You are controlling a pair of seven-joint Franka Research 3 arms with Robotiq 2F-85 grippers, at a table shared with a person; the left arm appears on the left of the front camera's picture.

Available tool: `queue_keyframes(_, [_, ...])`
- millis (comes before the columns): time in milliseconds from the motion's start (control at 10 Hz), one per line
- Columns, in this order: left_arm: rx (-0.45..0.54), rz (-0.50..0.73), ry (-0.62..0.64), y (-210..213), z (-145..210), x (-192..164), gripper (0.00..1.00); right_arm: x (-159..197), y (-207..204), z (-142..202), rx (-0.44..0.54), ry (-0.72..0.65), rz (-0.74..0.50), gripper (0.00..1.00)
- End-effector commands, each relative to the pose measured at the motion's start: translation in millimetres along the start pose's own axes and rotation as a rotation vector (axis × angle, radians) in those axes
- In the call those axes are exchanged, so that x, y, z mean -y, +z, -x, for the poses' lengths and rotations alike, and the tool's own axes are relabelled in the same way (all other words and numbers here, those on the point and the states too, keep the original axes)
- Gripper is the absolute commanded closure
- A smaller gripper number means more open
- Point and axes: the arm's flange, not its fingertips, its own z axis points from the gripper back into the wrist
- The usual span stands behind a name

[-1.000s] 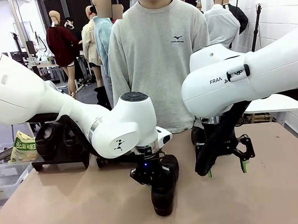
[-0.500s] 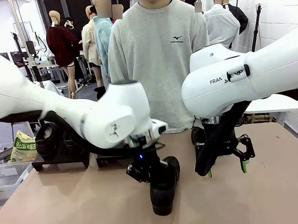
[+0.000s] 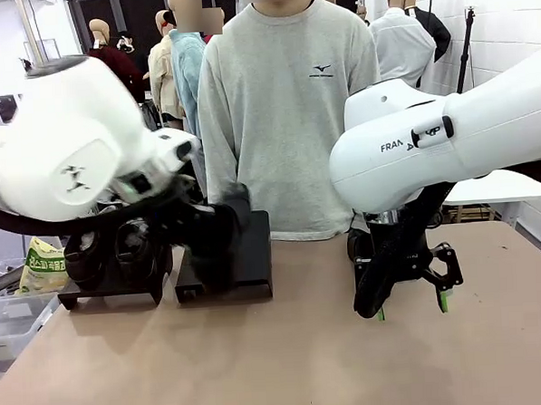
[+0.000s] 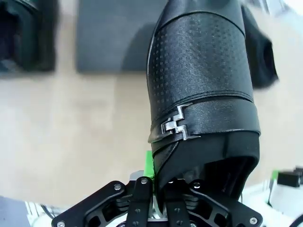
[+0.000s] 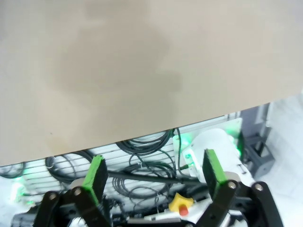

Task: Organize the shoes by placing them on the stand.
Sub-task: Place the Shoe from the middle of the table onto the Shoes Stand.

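Left gripper (image 4: 158, 182) clamped on a black shoe (image 4: 201, 90), carried above the table (image 3: 278, 347) just in front of the dark stand (image 3: 251, 258); right gripper (image 5: 154, 177) spread wide, nothing between green pads (image 5: 97, 172), hovering over bare tabletop

The front camera faces across the worktop (image 3: 261, 366) toward the person (image 3: 288, 111); both wrist cameras look down closely onto that worktop.

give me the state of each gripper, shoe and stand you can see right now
left gripper: shut on the carried shoe
carried shoe: held off the table, above the right stand
right gripper: open, holding nothing
left stand: holds two shoes
right stand: nothing set on it yet
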Motion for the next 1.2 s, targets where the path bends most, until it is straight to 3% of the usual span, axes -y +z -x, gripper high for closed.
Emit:
queue_keyframes(0, [0.134, -0.06, 0.014, -14, -24, -34, 1.0, -1, 2, -1, -0.005, -0.009, 0.016, 0.0])
queue_keyframes(300, [0.136, -0.013, 0.057, -19, -53, -65, 1.0, -1, 2, -1, -0.005, -0.009, 0.016, 0.0])
queue_keyframes(400, [0.13, -0.065, 0.045, -9, -42, -63, 1.0, -1, 2, -1, -0.005, -0.009, 0.016, 0.0])
queue_keyframes(700, [0.12, -0.064, 0.056, -20, -46, -68, 1.0, -1, 2, -1, -0.005, -0.009, 0.016, 0.0])
queue_keyframes(1000, [0.242, -0.072, 0.046, -43, -71, -71, 1.0, -1, 2, -1, -0.005, -0.009, 0.016, 0.0])
queue_keyframes(1100, [0.227, -0.069, 0.027, -55, -82, -67, 1.0, -1, 2, -1, -0.005, -0.009, 0.016, 0.0])
